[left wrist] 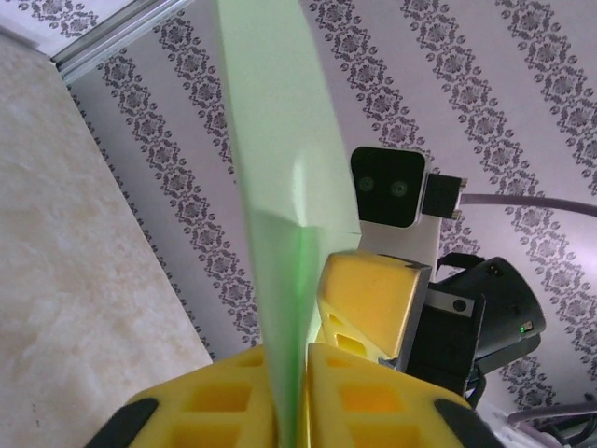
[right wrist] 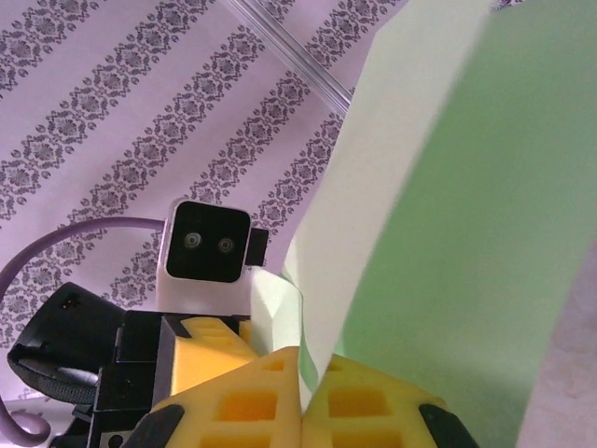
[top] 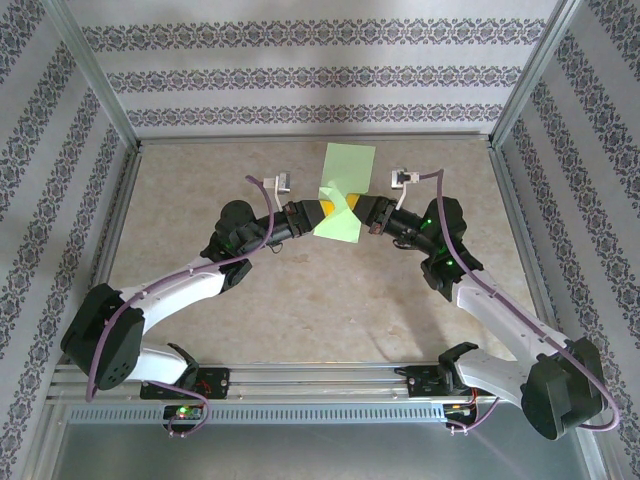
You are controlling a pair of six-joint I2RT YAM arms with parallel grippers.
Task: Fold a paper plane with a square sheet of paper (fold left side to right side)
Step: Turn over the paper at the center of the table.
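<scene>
**Green sheet of paper point(top: 348, 170) clamped from both sides**

The left gripper point(left wrist: 289, 355) is clenched on the sheet of paper, which runs edge-on between its yellow fingers. The right gripper point(right wrist: 300, 371) is pinched onto the same sheet from the opposite side. The sheet sits over the middle of the table point(top: 200, 185), toward the far side. Its near part is bent and creased between the two grippers. Whether its far edge rests on the table cannot be told.

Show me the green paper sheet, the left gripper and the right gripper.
green paper sheet point(top: 350, 168), top view, its upper flat part.
left gripper point(left wrist: 287, 364), left wrist view, between its yellow fingertips.
right gripper point(right wrist: 305, 366), right wrist view, between its yellow fingertips.
</scene>
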